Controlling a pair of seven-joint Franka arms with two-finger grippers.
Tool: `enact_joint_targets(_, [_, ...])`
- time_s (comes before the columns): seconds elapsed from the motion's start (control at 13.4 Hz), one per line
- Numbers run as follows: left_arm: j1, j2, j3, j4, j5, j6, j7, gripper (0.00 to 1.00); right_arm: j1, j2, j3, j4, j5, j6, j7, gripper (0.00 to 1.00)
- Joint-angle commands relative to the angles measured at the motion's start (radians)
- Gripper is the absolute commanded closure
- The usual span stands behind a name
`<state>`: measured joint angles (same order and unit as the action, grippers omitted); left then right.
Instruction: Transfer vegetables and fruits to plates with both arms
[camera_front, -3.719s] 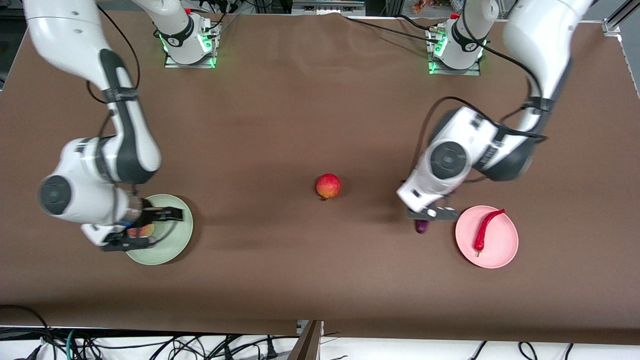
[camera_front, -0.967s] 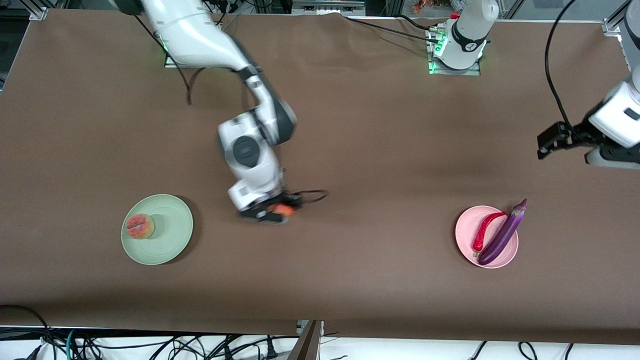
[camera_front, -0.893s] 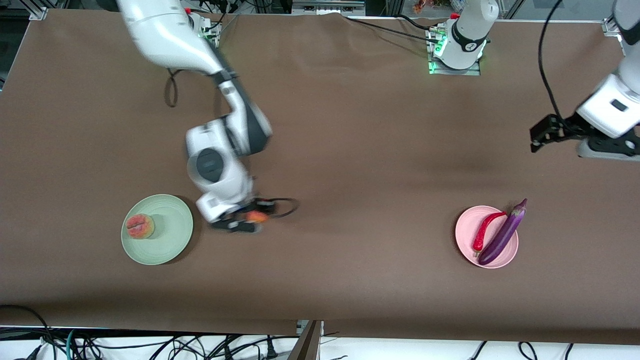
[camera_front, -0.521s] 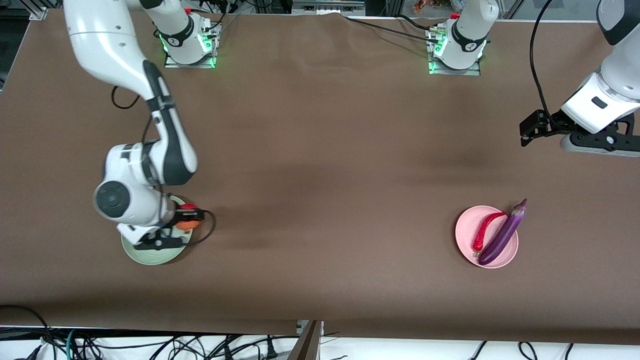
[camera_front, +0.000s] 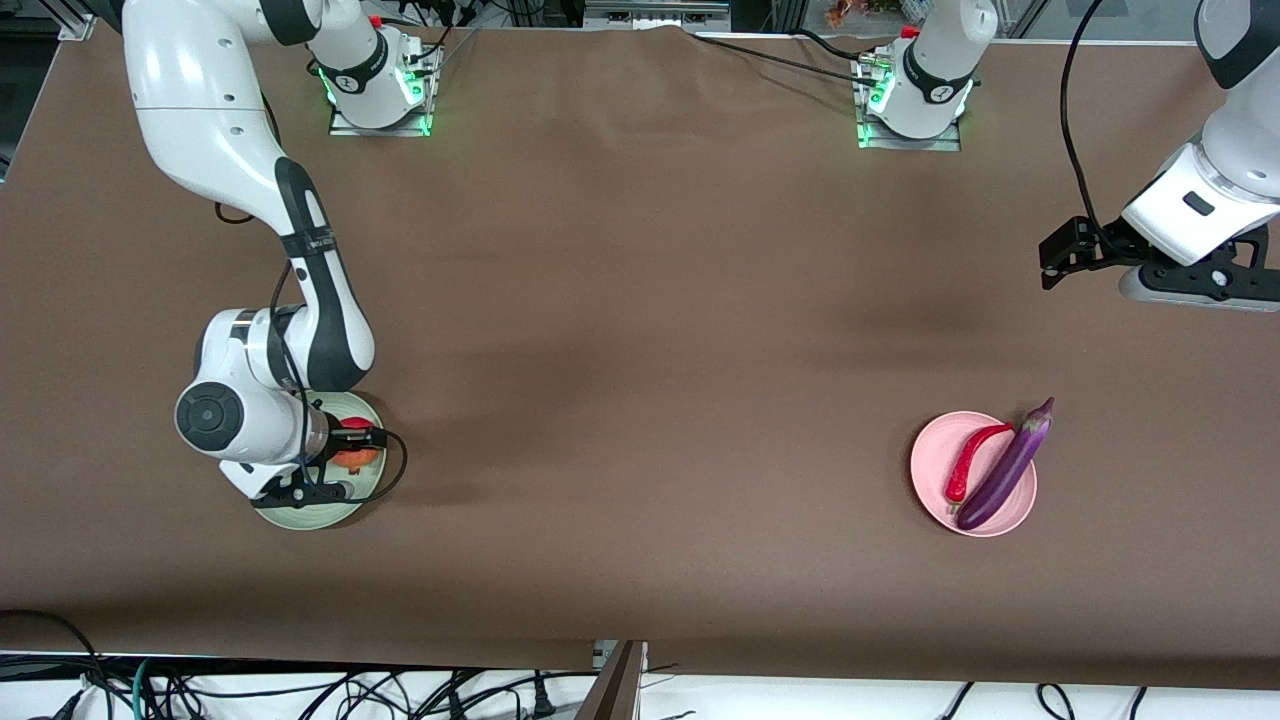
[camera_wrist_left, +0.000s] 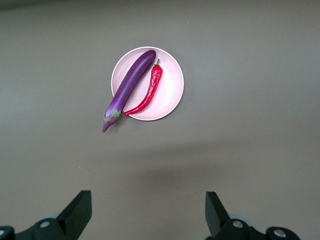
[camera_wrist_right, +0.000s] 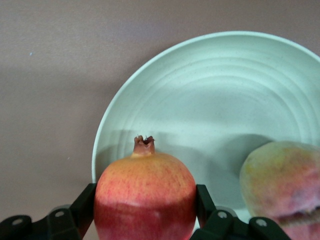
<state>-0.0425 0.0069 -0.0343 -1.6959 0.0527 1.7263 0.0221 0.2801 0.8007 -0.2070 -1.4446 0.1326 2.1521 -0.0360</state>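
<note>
Pomegranate (camera_wrist_right: 145, 197), round and red-yellow, is the last piece of produce not yet set down: the right end effector (camera_front: 335, 462) grasps it between its two black fingers just above the pale green plate (camera_wrist_right: 210, 100), which sits at the lower left of the front frame, toward the right arm's end of the bench (camera_front: 640, 300). In the right wrist view the fruit fills the lower middle of the frame, its little crown pointing up, and the peach (camera_wrist_right: 282, 185) already lies on that same plate just beside it at the lower right of the frame. At the lower right of the front frame the pink plate (camera_front: 930, 490) carries the curved red chili (camera_front: 968, 460) and the long purple eggplant (camera_front: 1005, 465), side by side; the eggplant's stem end overhangs the rim. So, as I judge it, three of the four items are delivered, and what remains is to lower and let go of the pomegranate. The left end effector (camera_wrist_left: 147, 215) waits with its fingers spread wide and empty, raised over bare bench at the right edge of the front frame, looking down on the pink plate. The bench is covered in a plain brown cloth, slightly rippled. Both arm bases (camera_front: 375, 85) glow green along the top of the frame, and tangled black cables (camera_front: 200, 690) lie on the floor at the bottom edge.
</note>
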Motion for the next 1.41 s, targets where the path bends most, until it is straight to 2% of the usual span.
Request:
enact_joint_targets(0.0, [-0.017, -0.013, 0.014, 0.007, -0.016, -0.017, 0.009, 0.00, -0.012, -0.015, 0.005, -0.014, -0.011, 0.022, -0.024, 0.01])
enact_joint_targets(0.15, [-0.017, -0.015, 0.013, 0.007, -0.016, -0.019, 0.013, 0.00, -0.010, -0.047, 0.001, 0.007, -0.011, 0.006, -0.044, 0.00])
enact_joint_targets(0.22, [-0.017, -0.015, 0.013, 0.007, -0.016, -0.019, 0.013, 0.00, -0.010, -0.096, 0.001, 0.009, -0.011, -0.026, -0.050, 0.00])
enact_joint_targets(0.37, [-0.017, -0.013, 0.013, 0.007, -0.016, -0.019, 0.009, 0.00, -0.010, -0.168, -0.006, 0.047, -0.013, -0.168, -0.050, 0.00])
enact_joint_targets(0.67, [-0.017, -0.015, 0.013, 0.007, -0.014, -0.019, 0.012, 0.00, -0.015, -0.216, -0.035, 0.222, -0.011, -0.479, -0.068, 0.00])
enact_joint_targets(0.82, [-0.016, -0.015, 0.013, 0.007, -0.014, -0.021, 0.012, 0.00, -0.015, -0.306, -0.028, 0.228, -0.030, -0.554, -0.059, 0.00])
enact_joint_targets(0.97, [-0.016, -0.015, 0.013, 0.007, -0.014, -0.021, 0.013, 0.00, -0.028, -0.433, 0.016, 0.131, -0.076, -0.558, -0.058, 0.00])
enact_joint_targets(1.04, [-0.014, -0.015, 0.013, 0.007, -0.014, -0.021, 0.013, 0.00, -0.060, -0.505, 0.062, 0.057, -0.108, -0.560, -0.058, 0.00])
enact_joint_targets(1.19, [-0.013, -0.015, 0.013, 0.005, -0.014, -0.021, 0.015, 0.00, -0.178, -0.634, 0.200, -0.101, -0.165, -0.523, -0.061, 0.00])
enact_joint_targets(1.34, [-0.010, -0.015, 0.013, 0.005, -0.014, -0.021, 0.016, 0.00, -0.225, -0.711, 0.224, -0.129, -0.162, -0.531, -0.064, 0.00])
